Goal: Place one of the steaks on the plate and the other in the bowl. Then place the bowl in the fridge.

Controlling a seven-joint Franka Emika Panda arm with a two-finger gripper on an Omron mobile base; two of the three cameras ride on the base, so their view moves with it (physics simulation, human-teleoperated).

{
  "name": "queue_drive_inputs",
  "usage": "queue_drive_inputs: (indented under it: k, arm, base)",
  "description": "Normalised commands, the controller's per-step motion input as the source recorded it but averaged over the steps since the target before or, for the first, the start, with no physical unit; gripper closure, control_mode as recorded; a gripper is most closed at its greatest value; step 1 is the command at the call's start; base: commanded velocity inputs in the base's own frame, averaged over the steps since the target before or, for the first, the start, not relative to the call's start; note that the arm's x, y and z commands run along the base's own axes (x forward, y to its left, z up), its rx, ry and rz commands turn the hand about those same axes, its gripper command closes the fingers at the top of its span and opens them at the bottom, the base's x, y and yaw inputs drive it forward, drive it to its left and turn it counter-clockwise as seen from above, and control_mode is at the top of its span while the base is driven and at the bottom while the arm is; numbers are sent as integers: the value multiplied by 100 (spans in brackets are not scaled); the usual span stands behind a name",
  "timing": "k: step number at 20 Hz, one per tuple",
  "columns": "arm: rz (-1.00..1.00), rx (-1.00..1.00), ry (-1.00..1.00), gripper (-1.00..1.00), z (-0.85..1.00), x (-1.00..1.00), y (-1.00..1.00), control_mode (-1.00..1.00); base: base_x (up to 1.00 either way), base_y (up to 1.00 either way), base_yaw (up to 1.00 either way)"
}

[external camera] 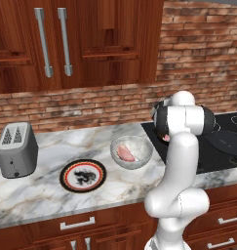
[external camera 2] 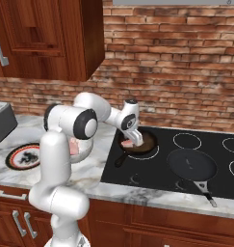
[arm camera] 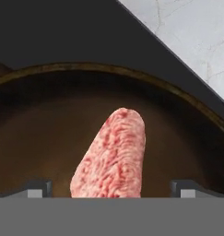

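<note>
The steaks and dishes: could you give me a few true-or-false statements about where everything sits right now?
1. One steak lies in the bowl. True.
2. The plate holds a steak. False: it is bare.
3. The other steak lies in a frying pan on the stove. True.
4. The gripper is clamped shut on that steak. False: its jaws stand open either side.
5. The toaster stands right of the bowl. False: left of the plate.

1. Two steaks: one in the bowl [external camera: 131, 152], one [arm camera: 112, 159] in a frying pan [external camera 2: 137, 143].
2. One plate [external camera: 83, 175].
3. Two frying pans, the second [external camera 2: 191, 165] nearer the cooktop's front edge.
4. One toaster [external camera: 16, 149].
</note>
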Motion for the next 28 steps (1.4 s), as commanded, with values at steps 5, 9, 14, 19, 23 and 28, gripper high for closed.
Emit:
queue_drive_inputs:
  k: [5,9,14,19,23,28]
  arm:
    - [1,0,3,-100,-14,18,-5,-100]
    - [0,-1,7,-100,-20,3,-9,-100]
    - [0,-1,6,-100,-14,0,-2,-100]
    - [0,0,1,100,-5,0,0,-100]
    - [0,1,0,100,-5,0,-1,-100]
    - [0,3,-3,100,-1,0,-2,-100]
  base:
    - [0,0,0]
    - [0,0,0]
    - [0,0,0]
    - [0,0,0]
    - [0,0,0]
    - [0,0,0]
